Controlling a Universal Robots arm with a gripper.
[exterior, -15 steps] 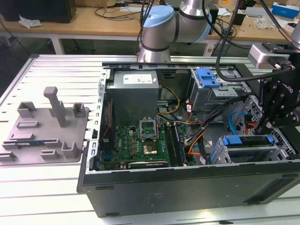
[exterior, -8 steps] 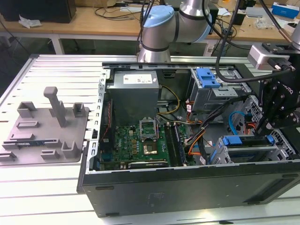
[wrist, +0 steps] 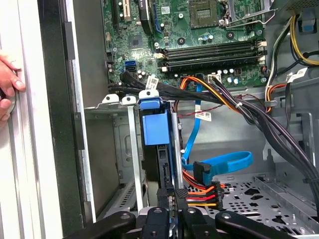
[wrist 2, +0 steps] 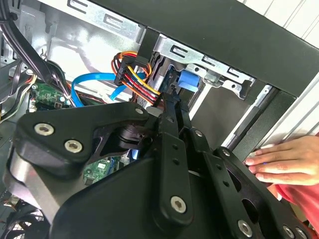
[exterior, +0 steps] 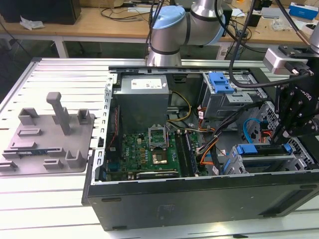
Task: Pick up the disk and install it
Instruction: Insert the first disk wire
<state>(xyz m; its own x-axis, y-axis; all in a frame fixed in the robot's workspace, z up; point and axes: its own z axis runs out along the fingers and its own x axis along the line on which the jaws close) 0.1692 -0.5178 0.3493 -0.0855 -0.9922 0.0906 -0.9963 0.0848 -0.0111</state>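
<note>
The disk stands edge-on in its blue bracket inside the metal drive cage of the open computer case. In the exterior view the disk lies in the cage at the case's front corner, on that view's right. My gripper has its two thin black fingers close together on the disk's near end. In the second wrist view the gripper reaches to the blue bracket of the disk. In the exterior view the gripper hangs just beside the cage.
A person's hand rests on the white table beside the case, and the hand is seen again there. A coloured power cable bundle and a blue data cable lie beside the disk. The motherboard, the power-supply box and a grey fixture lie further off.
</note>
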